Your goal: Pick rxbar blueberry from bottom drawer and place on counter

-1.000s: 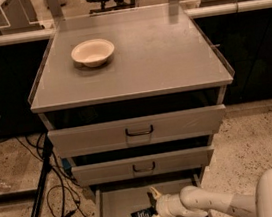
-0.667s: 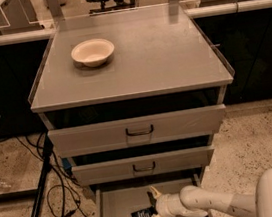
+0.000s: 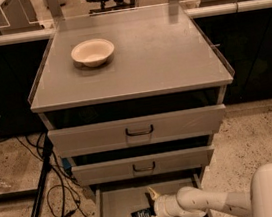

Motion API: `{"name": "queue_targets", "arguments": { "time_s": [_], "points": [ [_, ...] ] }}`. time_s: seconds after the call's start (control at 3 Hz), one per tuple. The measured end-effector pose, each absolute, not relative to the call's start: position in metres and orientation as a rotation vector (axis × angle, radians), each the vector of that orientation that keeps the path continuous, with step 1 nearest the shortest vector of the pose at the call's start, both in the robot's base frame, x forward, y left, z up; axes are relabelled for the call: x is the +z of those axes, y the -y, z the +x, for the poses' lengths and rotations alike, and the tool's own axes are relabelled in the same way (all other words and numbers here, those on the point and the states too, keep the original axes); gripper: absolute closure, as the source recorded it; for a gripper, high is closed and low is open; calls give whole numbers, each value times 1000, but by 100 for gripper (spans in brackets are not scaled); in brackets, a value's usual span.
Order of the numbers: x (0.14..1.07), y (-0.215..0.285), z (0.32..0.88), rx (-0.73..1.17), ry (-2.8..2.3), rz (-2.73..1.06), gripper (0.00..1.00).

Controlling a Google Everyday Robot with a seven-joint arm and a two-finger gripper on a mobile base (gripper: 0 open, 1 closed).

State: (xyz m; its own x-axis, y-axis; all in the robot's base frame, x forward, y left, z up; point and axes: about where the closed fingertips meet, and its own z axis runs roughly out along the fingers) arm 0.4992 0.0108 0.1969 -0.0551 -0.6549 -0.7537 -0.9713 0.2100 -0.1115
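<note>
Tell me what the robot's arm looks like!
The arm is smooth, round and white, like fat tubes joined together, swelling to a big white dome at the corner. Its tool, down in the bottom drawer, has two pointy tan fingers. No cables show on it.

No text is legible; not even on the rxbar blueberry [image 3: 141,216] by the tool [image 3: 151,210] in the bottom drawer [image 3: 118,207].
</note>
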Motion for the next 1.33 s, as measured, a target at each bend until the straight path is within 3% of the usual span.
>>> {"name": "queue_targets", "arguments": {
  "time_s": [1.33],
  "points": [
    [135, -27, 498, 516, -1811, -1577, 0]
  ]
}}
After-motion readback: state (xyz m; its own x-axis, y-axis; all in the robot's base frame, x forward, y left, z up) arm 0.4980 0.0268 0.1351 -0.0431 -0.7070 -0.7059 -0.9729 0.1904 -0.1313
